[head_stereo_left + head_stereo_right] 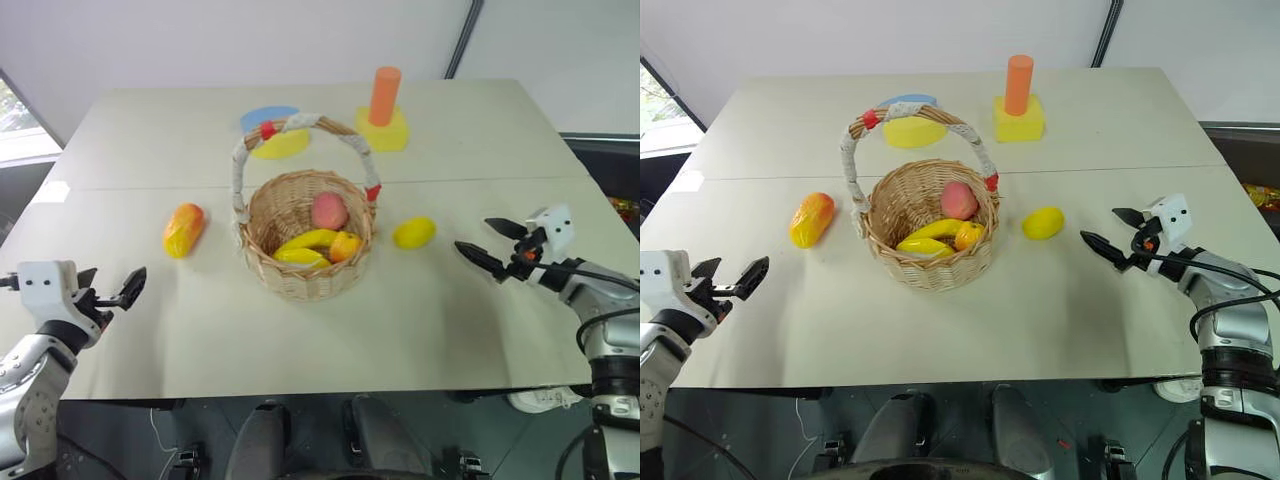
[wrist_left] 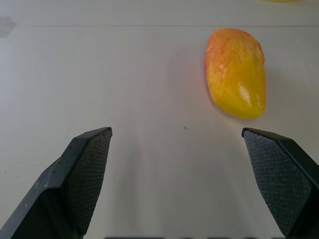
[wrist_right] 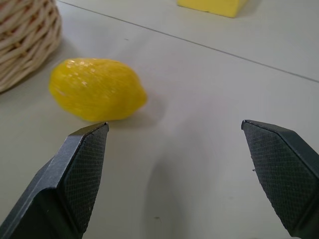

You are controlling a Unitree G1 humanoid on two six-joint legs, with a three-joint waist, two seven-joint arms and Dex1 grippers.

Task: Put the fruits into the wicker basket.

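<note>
Pale tabletop (image 1: 420, 330) ahead of me, wicker basket (image 1: 305, 235) in the middle with a few fruits already inside. Mango (image 1: 184, 229) lies left of it, lemon (image 1: 414, 232) just right of it. My left gripper (image 1: 112, 290) hovers near the table's front edge, jaws spread wide and empty; right gripper (image 1: 492, 245) the same, pointing at the lemon. I reckon the mango goes first: straddle its short axis, close gently so it doesn't roll, then lift clear of the handle (image 1: 300, 130).
</note>
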